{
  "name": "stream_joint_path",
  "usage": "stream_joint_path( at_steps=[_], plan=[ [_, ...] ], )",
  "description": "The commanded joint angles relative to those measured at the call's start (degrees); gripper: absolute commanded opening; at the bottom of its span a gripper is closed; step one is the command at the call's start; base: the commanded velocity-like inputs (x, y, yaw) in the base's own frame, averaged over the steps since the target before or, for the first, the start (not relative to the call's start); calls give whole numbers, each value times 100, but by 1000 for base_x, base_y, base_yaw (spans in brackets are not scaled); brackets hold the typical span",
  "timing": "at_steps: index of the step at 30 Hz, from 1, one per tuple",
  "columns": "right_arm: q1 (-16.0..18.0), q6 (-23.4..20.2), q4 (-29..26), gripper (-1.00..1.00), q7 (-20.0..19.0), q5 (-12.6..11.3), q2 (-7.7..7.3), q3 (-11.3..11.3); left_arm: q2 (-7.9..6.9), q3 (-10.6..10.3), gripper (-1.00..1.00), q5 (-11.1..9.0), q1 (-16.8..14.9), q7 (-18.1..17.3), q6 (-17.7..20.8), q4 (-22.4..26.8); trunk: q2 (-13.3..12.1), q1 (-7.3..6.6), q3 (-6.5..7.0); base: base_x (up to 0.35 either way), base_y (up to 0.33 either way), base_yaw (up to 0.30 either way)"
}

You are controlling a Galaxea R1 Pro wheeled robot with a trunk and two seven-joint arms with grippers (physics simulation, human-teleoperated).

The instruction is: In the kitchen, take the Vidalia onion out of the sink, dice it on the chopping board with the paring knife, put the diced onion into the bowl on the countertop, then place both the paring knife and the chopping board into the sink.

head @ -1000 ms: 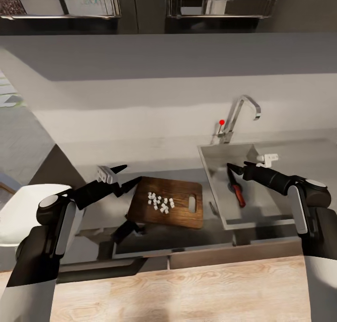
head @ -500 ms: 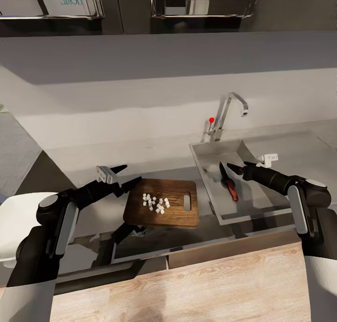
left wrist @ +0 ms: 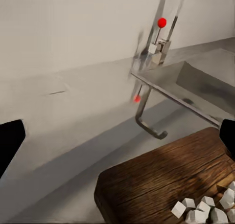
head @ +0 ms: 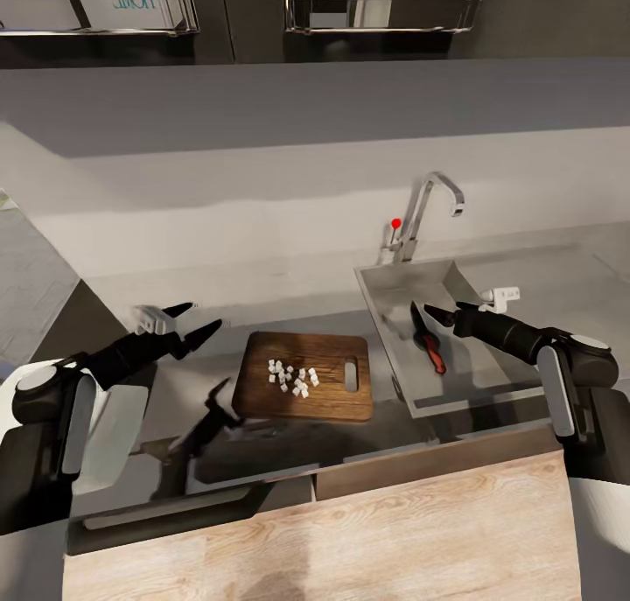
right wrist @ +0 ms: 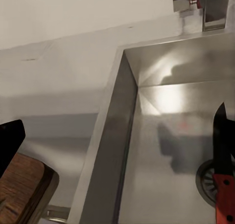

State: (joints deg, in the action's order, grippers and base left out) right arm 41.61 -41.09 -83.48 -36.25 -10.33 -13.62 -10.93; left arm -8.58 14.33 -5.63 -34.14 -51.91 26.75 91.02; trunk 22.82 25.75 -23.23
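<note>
The diced onion lies as a small heap of white cubes on the middle of the chopping board, which sits on the countertop just left of the sink. In the head view the paring knife is already down in the basin near the drain. The left gripper hangs left of the board, fingers spread and holding nothing; the right gripper hovers over the sink beside the knife, likewise spread and empty. The faucet stands at the sink's far edge.

In the left wrist view the board's left end and a few cubes sit near the camera, the sink rim farther right.

In the right wrist view the knife's dark blade and red handle lie by the drain, the board's corner outside the basin.

The cubes appear to be the step in hand, judging by the knife already sunk. The bowl's place cannot be told here. A good move would bring the left claw low over the heap and close gently, so no cubes scatter off the board.
</note>
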Motion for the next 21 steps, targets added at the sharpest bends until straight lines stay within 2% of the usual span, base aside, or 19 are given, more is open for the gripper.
stream_joint_path(
  at_steps=[1, 3, 4, 7, 8, 12, 15, 16, 17, 19, 20, 21],
  plan=[
    [5, -38, -2, 100, -7, -22, 0, -4, -5, 19, 100, -34, -5, -4, 74, 1, 10, 3, -9, 0, 0, 0],
    [5, -39, -2, 100, 17, -22, 0, 2, -67, 139, 100, -30, -5, 26, 395, 3, 10, 3, -9, 0, 0, 0],
    [5, -40, -2, 100, 23, -22, 0, 2, -91, 174, 100, -31, -5, 25, 424, 3, 10, 3, -9, 0, 0, 0],
    [5, -40, -2, 100, 49, -22, 0, 3, -288, 346, 100, -34, -5, 5, 517, 3, 10, 3, -9, 0, 0, 0],
    [5, -40, -2, 100, 51, -22, 0, 3, -302, 355, 100, -34, -5, 3, 522, 3, 10, 3, -9, 0, 0, 0],
    [5, -40, -2, 100, 55, -21, 1, 19, -248, 375, 100, -26, -5, 50, 517, 3, 10, 3, -9, 0, 0, 0],
    [5, -40, -2, 100, 56, -17, 0, 99, -187, 371, 100, -14, -5, 275, 502, 3, 10, 3, -9, 0, 0, 0],
    [5, -40, -2, 100, 56, -16, 0, 154, -143, 338, 100, -10, -9, 726, 494, 8, 10, 3, -9, 0, 0, 0],
    [5, -38, -2, 100, 56, -16, 0, 162, -120, 313, 100, -8, -10, 894, 493, 9, 10, 3, -9, 0, 0, 0],
    [5, -38, -2, 100, 58, -15, 0, 184, 52, 67, 100, -3, -14, 1820, 491, 11, 10, 3, -9, 0, 0, 0],
    [5, -33, -2, 100, 62, -15, 0, 195, 231, -489, 100, 0, -19, 3323, 488, 12, 10, 3, -9, 0, 0, 0],
    [5, -34, -2, 100, 63, -14, 0, 199, 301, -647, 100, 0, -29, 3651, 488, 12, 10, 3, -9, 0, 0, 0]
  ],
)
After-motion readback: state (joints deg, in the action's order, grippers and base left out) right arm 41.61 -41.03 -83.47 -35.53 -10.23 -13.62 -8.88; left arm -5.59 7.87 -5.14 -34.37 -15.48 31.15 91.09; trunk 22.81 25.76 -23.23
